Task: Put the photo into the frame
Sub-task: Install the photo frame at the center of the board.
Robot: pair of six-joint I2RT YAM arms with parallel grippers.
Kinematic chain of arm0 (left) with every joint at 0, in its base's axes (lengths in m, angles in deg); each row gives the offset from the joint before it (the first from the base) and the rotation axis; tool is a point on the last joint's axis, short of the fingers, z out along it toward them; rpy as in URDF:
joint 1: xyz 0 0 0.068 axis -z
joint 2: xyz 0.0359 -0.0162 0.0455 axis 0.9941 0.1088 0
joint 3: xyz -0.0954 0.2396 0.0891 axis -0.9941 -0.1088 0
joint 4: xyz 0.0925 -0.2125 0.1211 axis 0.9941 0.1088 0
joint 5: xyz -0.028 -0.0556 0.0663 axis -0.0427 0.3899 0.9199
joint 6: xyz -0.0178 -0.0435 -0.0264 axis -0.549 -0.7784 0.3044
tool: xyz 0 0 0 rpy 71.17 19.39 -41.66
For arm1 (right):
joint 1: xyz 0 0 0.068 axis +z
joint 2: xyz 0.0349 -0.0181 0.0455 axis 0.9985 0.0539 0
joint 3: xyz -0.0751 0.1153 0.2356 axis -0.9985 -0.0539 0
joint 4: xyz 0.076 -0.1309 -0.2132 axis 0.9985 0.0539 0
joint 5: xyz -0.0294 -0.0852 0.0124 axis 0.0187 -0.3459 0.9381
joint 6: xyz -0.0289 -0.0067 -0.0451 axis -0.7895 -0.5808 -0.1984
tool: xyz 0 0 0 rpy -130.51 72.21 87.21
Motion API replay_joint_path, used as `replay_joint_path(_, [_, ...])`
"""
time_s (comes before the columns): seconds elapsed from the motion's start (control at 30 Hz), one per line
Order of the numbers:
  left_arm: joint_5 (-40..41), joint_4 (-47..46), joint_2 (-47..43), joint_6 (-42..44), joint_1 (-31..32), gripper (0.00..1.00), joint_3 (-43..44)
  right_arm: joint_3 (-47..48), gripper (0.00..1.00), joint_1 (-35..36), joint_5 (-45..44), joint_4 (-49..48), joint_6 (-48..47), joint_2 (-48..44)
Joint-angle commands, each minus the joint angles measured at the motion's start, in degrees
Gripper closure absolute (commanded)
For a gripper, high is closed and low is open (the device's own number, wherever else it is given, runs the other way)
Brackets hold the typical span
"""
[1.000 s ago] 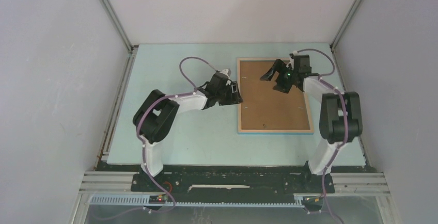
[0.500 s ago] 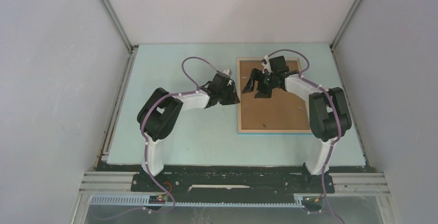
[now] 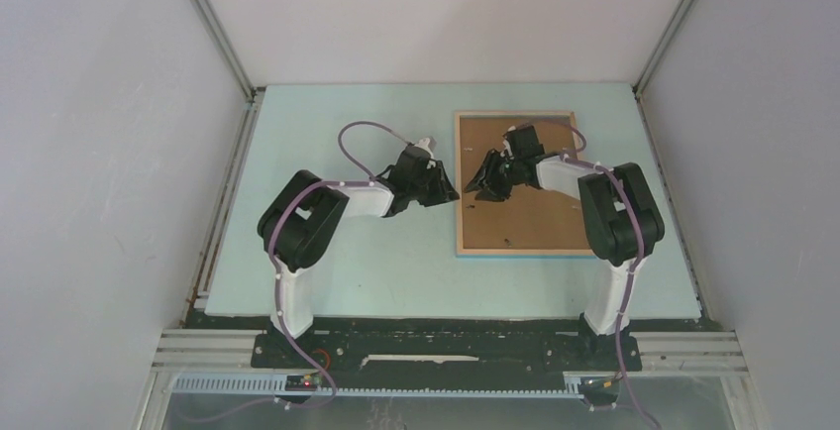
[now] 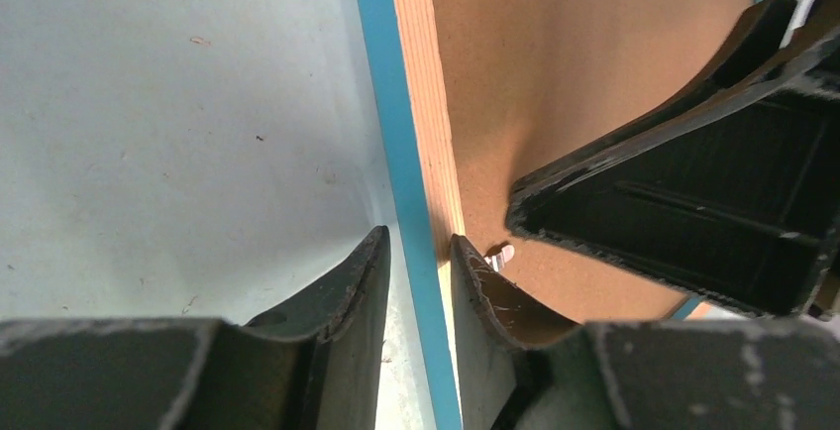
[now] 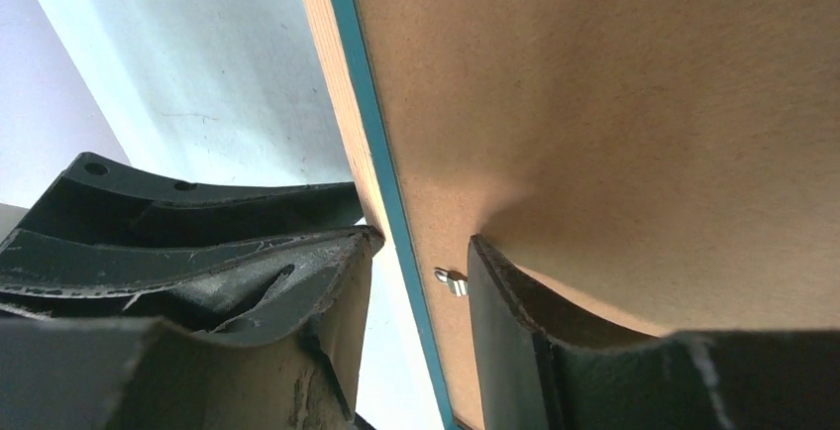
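The frame (image 3: 459, 227) lies back up on the table, its light wood rim around a brown backing board (image 3: 530, 217). My left gripper (image 3: 454, 190) stands at the frame's left rim. In the left wrist view its jaws (image 4: 421, 247) are drawn in tight on the blue edge (image 4: 381, 73), one finger on the table side and one on the board side. My right gripper (image 3: 482, 180) reaches over the board to that same rim. It stands open (image 5: 421, 252) astride the edge, with a gap left. The photo is out of view.
A small metal clip (image 5: 451, 280) sits on the board just inside the rim, between my right fingers. The pale blue table (image 3: 347, 262) has walls on three sides. The two grippers are nearly touching each other at the rim.
My right gripper has swung left across the board to the frame's left rim and its jaws have narrowed. My left jaws have closed in on the rim. The frame has not moved.
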State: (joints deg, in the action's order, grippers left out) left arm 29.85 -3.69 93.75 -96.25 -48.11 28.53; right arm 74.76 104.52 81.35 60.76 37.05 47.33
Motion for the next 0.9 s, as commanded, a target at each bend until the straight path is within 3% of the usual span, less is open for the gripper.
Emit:
replay_joint_path(0.0, [-2.51, -1.13, -1.93, -2.00, -0.95, 0.66, -2.62, -0.29, 0.52, 2.43, -1.27, -0.67, 4.20, 2.02])
replay_joint_path(0.27, [-3.97, -4.58, -3.67, -3.74, -1.86, 0.71, -5.14, -9.20, 0.56, 4.74, -1.33, -6.69, 10.62, -2.72])
replay_joint_path(0.4, [-2.72, -5.32, -6.90, -2.63, -2.66, 0.71, -6.97, -10.21, 0.55, 4.63, -1.39, -6.67, 8.80, -5.22])
replay_joint_path(0.5, [-1.50, -6.93, -11.21, -1.02, -3.45, 0.68, -9.64, -9.34, 0.52, 3.48, -0.19, -5.33, 2.90, -8.00])
replay_joint_path(0.6, [1.00, -7.84, -16.99, 0.89, -4.39, 0.57, -12.90, -2.32, 0.37, 2.83, -1.05, 7.80, -9.35, -8.46])
replay_joint_path(0.7, [4.55, -9.32, -22.79, 2.09, -5.53, 0.46, -17.06, 6.47, 0.30, 4.11, -6.61, 20.23, -22.40, -7.73])
replay_joint_path(0.87, [9.03, -17.17, -29.33, -1.77, -7.91, 0.34, -25.56, 12.41, 0.19, 9.63, -18.00, 28.52, -36.07, -7.80])
